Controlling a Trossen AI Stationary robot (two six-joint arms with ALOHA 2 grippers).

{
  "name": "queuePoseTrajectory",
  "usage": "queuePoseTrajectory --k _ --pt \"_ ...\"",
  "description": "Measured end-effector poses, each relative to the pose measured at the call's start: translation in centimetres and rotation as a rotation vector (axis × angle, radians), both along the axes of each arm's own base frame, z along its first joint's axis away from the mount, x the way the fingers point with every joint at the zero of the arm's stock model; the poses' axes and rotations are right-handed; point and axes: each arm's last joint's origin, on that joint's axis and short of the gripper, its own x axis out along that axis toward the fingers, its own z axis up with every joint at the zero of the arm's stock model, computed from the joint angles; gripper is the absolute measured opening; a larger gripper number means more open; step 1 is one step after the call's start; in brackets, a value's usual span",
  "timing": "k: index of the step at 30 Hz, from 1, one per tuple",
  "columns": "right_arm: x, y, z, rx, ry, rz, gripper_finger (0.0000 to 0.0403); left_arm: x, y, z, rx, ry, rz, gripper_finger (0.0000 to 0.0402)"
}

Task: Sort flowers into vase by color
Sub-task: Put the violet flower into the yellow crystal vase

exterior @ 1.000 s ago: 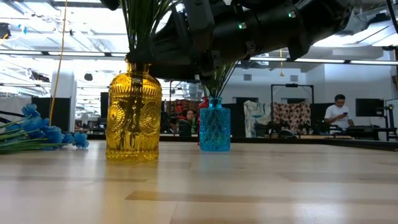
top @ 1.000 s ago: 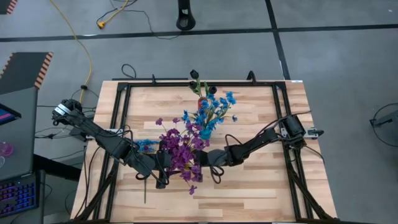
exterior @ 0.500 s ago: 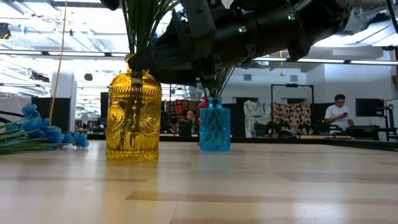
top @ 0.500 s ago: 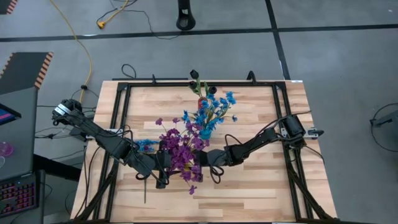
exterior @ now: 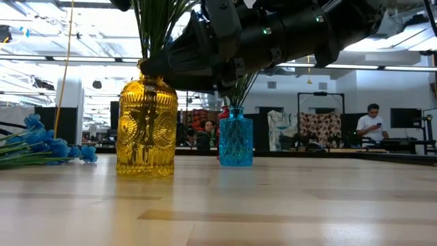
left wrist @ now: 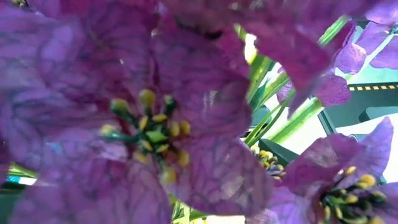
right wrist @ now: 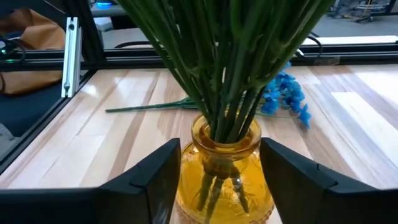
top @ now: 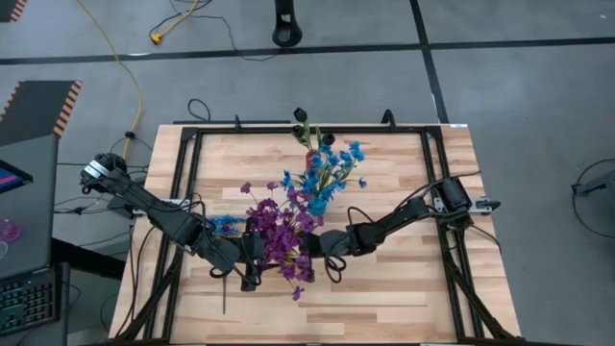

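A grey floor crossed by dark tape lines lies around the light wooden desk with its black frame. A yellow cable trails across the floor beyond the left gripper. A black stand base sits past the desk's far edge. Across the bright room, long ceiling lights run overhead, and a person sits at distant dark workstations.
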Motion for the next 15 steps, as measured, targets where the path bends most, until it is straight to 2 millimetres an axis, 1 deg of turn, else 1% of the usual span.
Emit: queuePoseTrajectory --k 11,15 --pt "0.08 -0.23 0.01 0.003 -0.001 0.008 0.0162 -0.01 0.00 0.01 0.000 0.000 0.000 0.0201" --pt "0.08 -0.23 0.02 0.003 -0.001 0.008 0.0142 -0.01 0.00 0.01 0.000 0.000 0.000 0.0201"
